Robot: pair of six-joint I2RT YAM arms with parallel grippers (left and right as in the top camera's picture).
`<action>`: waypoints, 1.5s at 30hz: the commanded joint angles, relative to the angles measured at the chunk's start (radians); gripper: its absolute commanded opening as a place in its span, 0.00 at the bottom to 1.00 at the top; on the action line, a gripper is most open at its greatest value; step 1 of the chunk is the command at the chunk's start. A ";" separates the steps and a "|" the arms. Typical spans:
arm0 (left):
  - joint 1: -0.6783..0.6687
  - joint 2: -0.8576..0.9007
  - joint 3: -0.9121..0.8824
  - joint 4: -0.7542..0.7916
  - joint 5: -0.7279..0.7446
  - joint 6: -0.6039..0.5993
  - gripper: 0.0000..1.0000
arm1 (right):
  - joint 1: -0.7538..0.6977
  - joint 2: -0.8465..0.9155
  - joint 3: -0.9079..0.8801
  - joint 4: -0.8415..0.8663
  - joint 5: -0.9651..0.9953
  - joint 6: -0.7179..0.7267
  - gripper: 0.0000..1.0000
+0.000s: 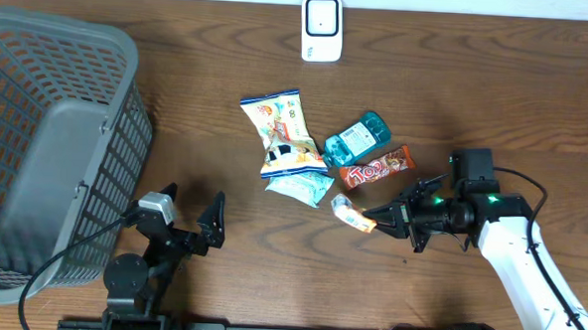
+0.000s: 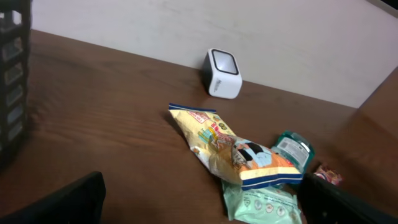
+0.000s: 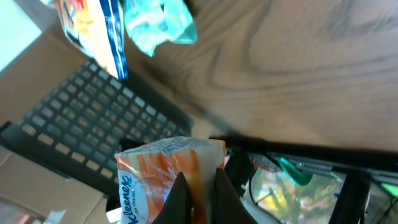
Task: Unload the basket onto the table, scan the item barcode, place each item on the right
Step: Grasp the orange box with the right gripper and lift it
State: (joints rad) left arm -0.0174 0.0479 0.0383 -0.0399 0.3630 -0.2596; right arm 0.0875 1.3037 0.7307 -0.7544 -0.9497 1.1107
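Tissue packet (image 1: 350, 213), orange and white, is pinched by one end in the right jaws, which are pressed together on it. It juts out past their tips, well above the tabletop (image 1: 476, 83). The scanner (image 1: 321, 28) stands well ahead of those jaws, with the snack pile between: a chip bag (image 1: 280, 135), a teal pack (image 1: 357, 138) and, nearest the held packet, a red bar (image 1: 375, 169). The left jaws are spread wide and hold nothing, beside the basket (image 1: 82, 21). The grip takes only a thin edge, so the soft packet could twist or slip in transit. A low path could also snag it on the red bar, and a barcode turned away from the scanner window would likely give no read. The right wrist view shows the packet's printed face and the fingertips (image 3: 222, 196) closed on its edge, but no barcode. Only the overhead view shows the gap to the scanner. The left wrist view shows the scanner's window facing the pile, but not the tissue packet.
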 commanded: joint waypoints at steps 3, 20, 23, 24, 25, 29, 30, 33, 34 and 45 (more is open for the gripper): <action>-0.068 -0.004 -0.032 -0.007 -0.043 -0.004 0.99 | 0.040 -0.011 0.008 -0.001 -0.066 0.056 0.01; -0.069 -0.003 -0.032 -0.006 -0.042 -0.004 0.99 | 0.066 -0.011 0.008 0.002 -0.127 0.018 0.01; -0.069 -0.003 -0.032 -0.006 -0.042 -0.004 0.99 | 0.066 -0.011 0.008 0.002 -0.123 0.016 0.02; -0.069 -0.003 -0.032 -0.006 -0.042 -0.004 0.99 | 0.068 -0.011 0.008 0.002 -0.114 0.009 0.02; -0.069 -0.003 -0.032 -0.006 -0.042 -0.004 0.99 | 0.071 -0.011 0.008 0.002 -0.100 0.007 0.02; -0.069 -0.003 -0.032 -0.006 -0.042 -0.004 0.99 | 0.082 -0.011 0.008 0.005 0.014 -0.008 0.01; -0.069 -0.003 -0.032 -0.006 -0.042 -0.004 0.99 | 0.082 -0.011 0.008 0.013 0.027 -0.033 0.01; -0.069 -0.003 -0.032 -0.006 -0.042 -0.004 0.99 | 0.083 -0.011 0.008 0.057 0.018 -0.162 0.01; -0.069 -0.003 -0.032 -0.006 -0.042 -0.004 0.99 | 0.083 -0.011 0.008 0.076 0.008 -0.185 0.01; -0.069 -0.003 -0.032 -0.006 -0.042 -0.004 0.99 | 0.083 -0.053 0.008 0.397 0.065 -0.340 0.01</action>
State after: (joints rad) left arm -0.0826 0.0479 0.0376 -0.0391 0.3302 -0.2623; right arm 0.1631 1.2861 0.7303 -0.3813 -0.9527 0.8169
